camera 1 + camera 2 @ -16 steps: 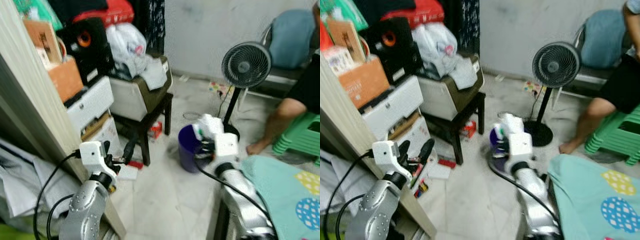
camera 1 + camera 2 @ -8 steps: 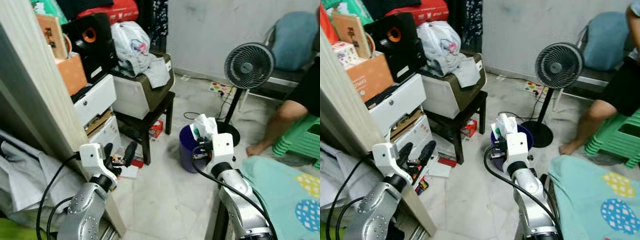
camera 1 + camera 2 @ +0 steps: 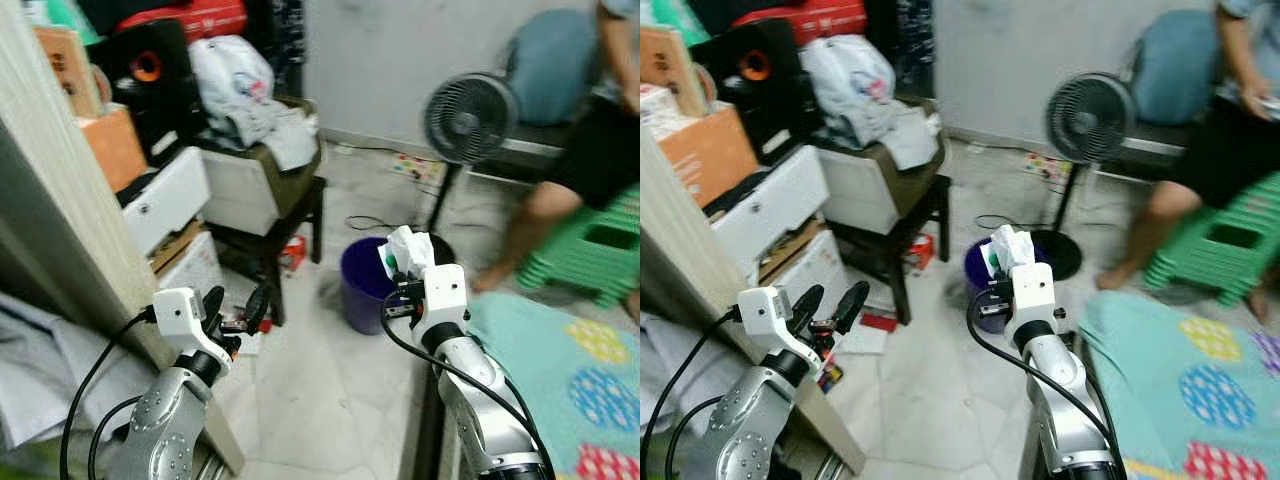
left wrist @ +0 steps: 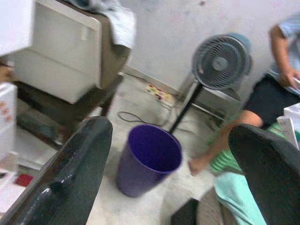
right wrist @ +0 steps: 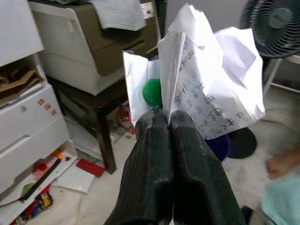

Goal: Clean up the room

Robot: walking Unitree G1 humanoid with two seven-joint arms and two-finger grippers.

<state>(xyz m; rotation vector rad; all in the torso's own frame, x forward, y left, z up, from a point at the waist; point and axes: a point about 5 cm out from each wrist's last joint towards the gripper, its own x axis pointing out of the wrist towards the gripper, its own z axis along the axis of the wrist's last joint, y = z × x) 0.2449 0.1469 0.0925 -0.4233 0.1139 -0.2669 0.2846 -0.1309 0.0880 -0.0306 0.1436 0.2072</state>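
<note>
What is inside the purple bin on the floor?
In the left wrist view the purple bin looks empty: only its dark inner wall shows. Its bottom is in shadow, so small things there cannot be ruled out. The right pincer holds crumpled paper, not yet dropped.

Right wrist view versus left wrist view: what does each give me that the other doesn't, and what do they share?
Right wrist alone: the right gripper, jaws shut on crumpled paper with handwriting and a small green ball tucked beside it; also white drawers and red clutter on the floor.

Left wrist alone: the left gripper, jaws open and holding nothing, the whole purple bin with its open mouth, and a seated person's leg.

Both: the fan, the dark stool carrying the beige box.
</note>
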